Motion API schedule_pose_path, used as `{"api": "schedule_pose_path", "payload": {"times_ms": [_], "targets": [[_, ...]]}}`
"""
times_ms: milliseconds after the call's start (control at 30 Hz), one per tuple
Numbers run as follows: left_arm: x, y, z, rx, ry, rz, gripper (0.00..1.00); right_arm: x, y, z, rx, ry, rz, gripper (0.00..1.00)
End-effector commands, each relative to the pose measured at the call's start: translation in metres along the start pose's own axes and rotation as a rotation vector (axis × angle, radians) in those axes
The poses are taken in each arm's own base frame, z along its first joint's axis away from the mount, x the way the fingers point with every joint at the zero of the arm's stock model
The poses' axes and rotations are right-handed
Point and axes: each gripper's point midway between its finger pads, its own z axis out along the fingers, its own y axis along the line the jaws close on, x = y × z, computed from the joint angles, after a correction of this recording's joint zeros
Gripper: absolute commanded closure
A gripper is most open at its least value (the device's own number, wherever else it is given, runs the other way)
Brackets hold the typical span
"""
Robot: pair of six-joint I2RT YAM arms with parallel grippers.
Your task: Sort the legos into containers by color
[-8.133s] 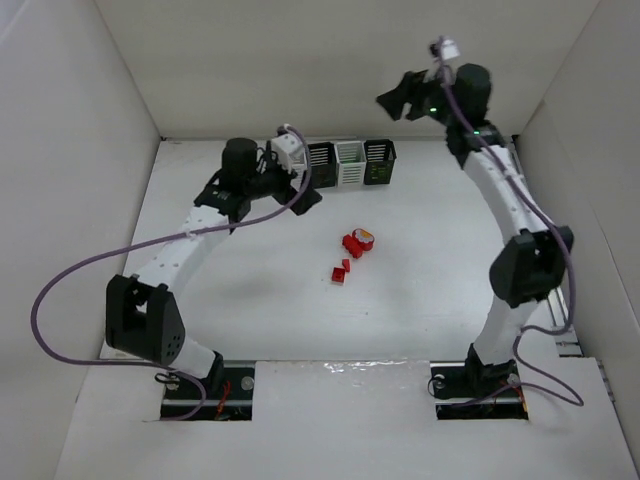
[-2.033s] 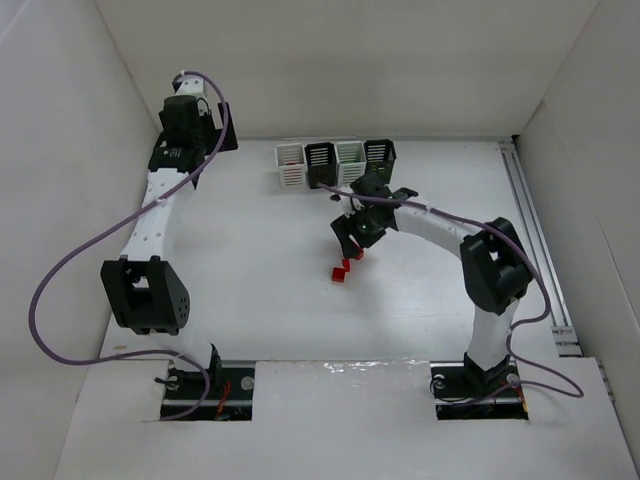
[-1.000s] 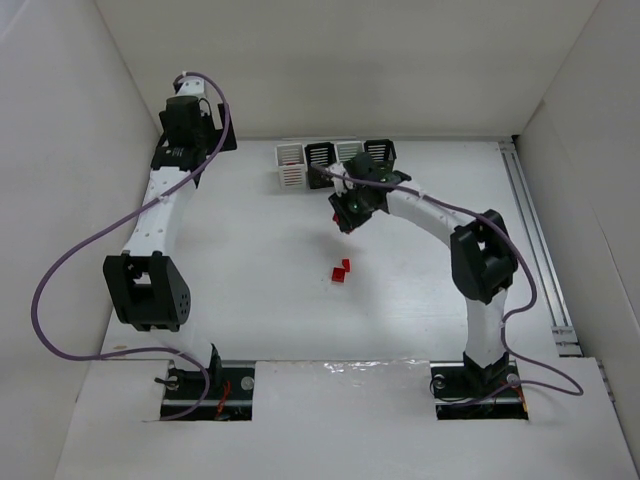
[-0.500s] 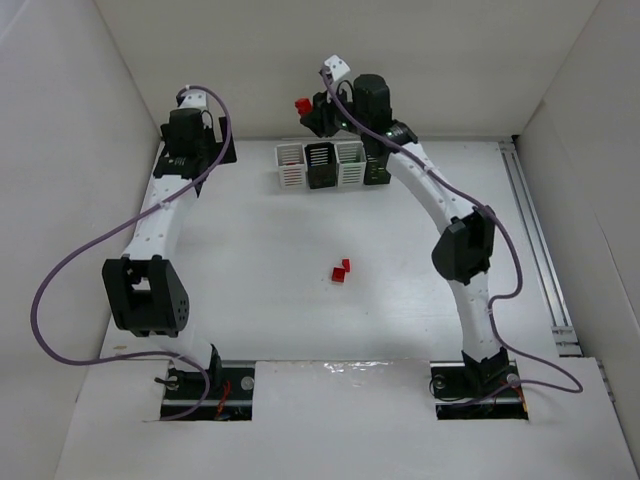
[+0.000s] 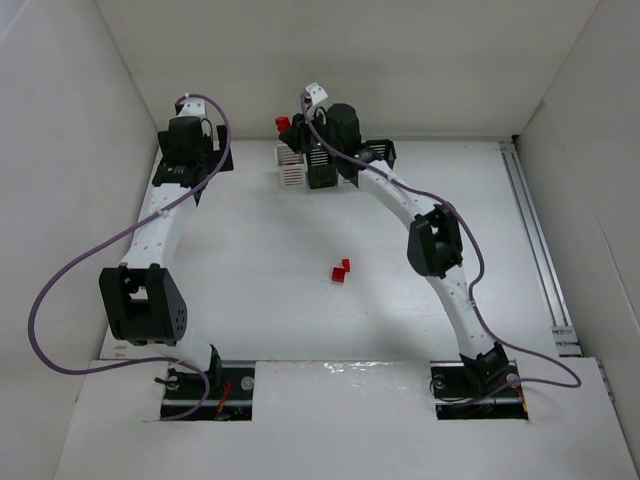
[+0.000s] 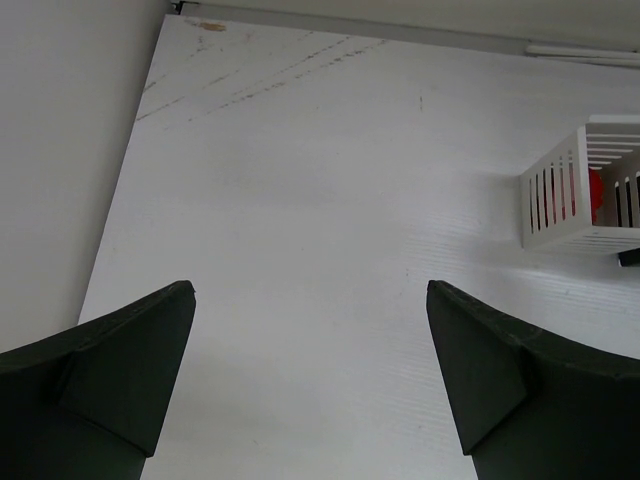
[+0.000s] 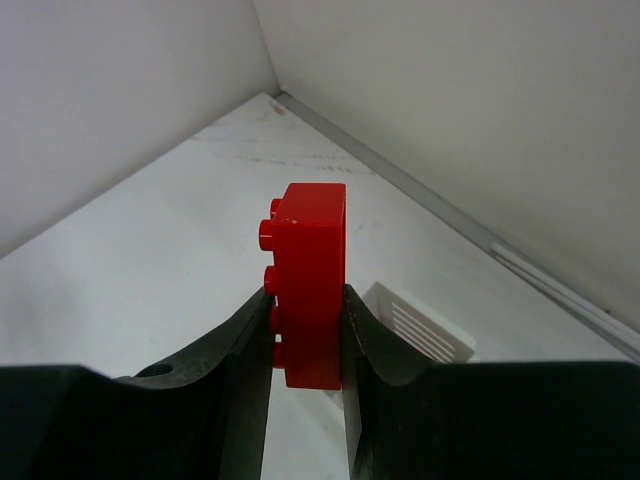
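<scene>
My right gripper [image 5: 285,126] is shut on a red lego [image 5: 283,123] and holds it in the air above the leftmost white bin [image 5: 290,170]. In the right wrist view the red lego [image 7: 312,250] stands upright between the fingers [image 7: 240,340], and the white bin [image 7: 425,335] lies below it. Beside that bin stand a black bin [image 5: 320,166] and another black bin [image 5: 381,152]; the arm hides the white bin between them. Two red legos [image 5: 341,271] lie mid-table. My left gripper [image 6: 310,292] is open and empty, raised at the far left [image 5: 190,150].
The left wrist view shows the white bin [image 6: 585,190] at its right edge with something red inside. White walls close in the table at the back and on both sides. A rail [image 5: 535,250] runs along the right edge.
My right gripper has picked a red lego from the table, lifted it and carried it left, from above the black bin to above the leftmost white bin. The left arm has moved to the far left.
</scene>
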Motion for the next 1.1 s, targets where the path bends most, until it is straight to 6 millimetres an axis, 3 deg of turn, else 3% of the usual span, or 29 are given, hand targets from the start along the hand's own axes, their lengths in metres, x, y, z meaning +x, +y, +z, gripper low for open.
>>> {"api": "schedule_pose_path", "payload": {"times_ms": [0,433,633,900,1067], "targets": [[-0.015,0.006,-0.012,-0.021,-0.061,0.002,0.0,-0.065,0.024,0.006,-0.031,-0.211,-0.044,0.69],[-0.012,0.002,-0.015,0.013,-0.05,0.025,0.0,-0.013,-0.002,0.019,0.033,-0.144,-0.016,0.65],[-0.009,0.001,-0.012,0.013,-0.041,0.027,0.0,-0.006,-0.003,0.021,0.034,-0.135,-0.013,0.65],[-0.006,-0.001,-0.002,0.012,-0.019,0.031,0.0,0.013,-0.029,0.017,0.078,-0.101,0.0,0.63],[-0.007,-0.003,0.0,0.022,-0.02,0.031,0.0,0.024,-0.031,0.017,0.081,-0.081,0.007,0.6]]}}
